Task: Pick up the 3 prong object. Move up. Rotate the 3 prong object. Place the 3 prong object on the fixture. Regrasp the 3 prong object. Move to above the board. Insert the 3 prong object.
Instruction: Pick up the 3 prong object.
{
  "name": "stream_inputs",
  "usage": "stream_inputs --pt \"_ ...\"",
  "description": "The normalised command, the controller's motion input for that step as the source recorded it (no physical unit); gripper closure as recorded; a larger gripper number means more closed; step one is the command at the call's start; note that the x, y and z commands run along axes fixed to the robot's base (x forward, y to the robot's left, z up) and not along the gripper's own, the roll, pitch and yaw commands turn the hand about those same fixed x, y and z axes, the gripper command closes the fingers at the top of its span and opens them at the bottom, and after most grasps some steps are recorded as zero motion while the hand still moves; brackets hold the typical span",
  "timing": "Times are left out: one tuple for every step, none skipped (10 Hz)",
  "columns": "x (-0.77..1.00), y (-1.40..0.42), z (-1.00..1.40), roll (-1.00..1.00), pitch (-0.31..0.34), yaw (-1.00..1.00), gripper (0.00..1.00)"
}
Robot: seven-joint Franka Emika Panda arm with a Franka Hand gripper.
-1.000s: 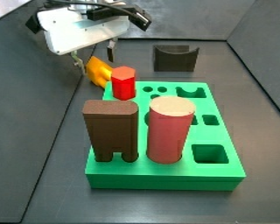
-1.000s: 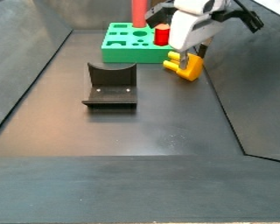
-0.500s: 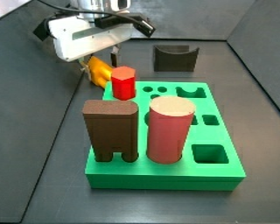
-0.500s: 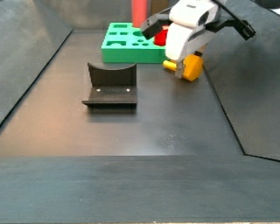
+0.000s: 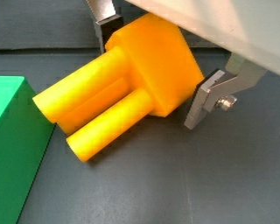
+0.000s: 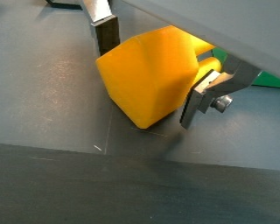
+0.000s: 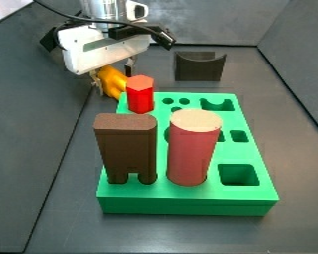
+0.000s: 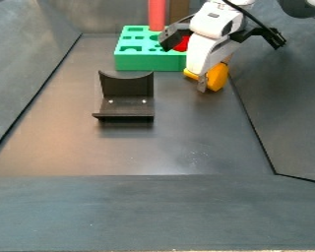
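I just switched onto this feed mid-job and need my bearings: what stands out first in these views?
The yellow-orange three-prong block fills both wrist views, sitting between the gripper's silver fingers with its prongs pointing toward the green board. In a side view the gripper is low over the floor beside the board's far end. The dark notched fixture stands apart on the floor.

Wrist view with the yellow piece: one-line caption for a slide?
Gripper fingers flank the 3 prong object, prongs pointing toward the green board over the dark floor.
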Motion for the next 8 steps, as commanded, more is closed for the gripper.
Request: stream_inputs --pt "0.00 0.00 0.00 0.00 0.000 0.00 1.00" --pt "0.00 0.00 0.00 0.00 0.000 0.00 1.00" --pt "0.00 0.00 0.00 0.00 0.000 0.00 1.00" --pt "0.00 0.00 0.00 0.00 0.000 0.00 1.00" --pt "0.00 0.00 0.00 0.00 0.000 0.00 1.00" --pt "0.00 0.00 0.00 0.00 0.000 0.00 1.00" --pt "0.00 0.00 0.00 0.00 0.000 0.00 1.00" --pt "0.00 0.00 0.00 0.00 0.000 0.00 1.00"
